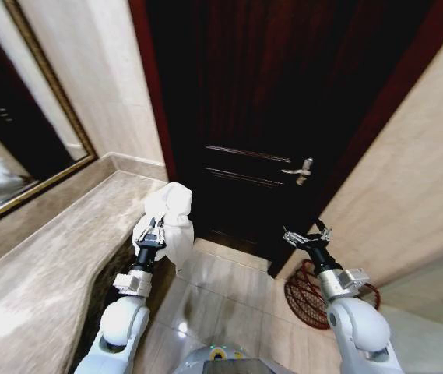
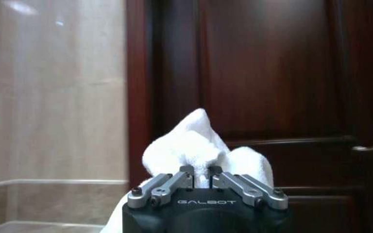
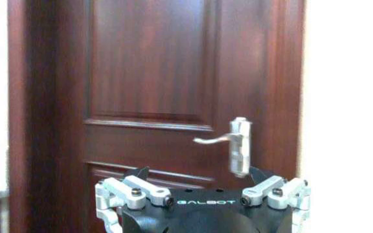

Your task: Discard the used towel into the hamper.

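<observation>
Two fingers [image 2: 185,171] of the left gripper [image 1: 152,231] pinch a bunched white towel [image 1: 170,218], which billows above and drapes below the grip, held in the air beside the marble worktop [image 1: 42,257] and before the dark door [image 1: 283,93]. It looks soft, light and limp; a fold near the middle is the sensible hold, since loose ends may trail. Right gripper [image 1: 307,236] hovers with fingers spread, empty, above the hamper [image 1: 307,300] on the floor against the wall.

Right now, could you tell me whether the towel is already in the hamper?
Not yet. The white towel is bunched and clamped in the left tool, held up beside the counter; the hamper stands on the floor under the right arm.
</observation>
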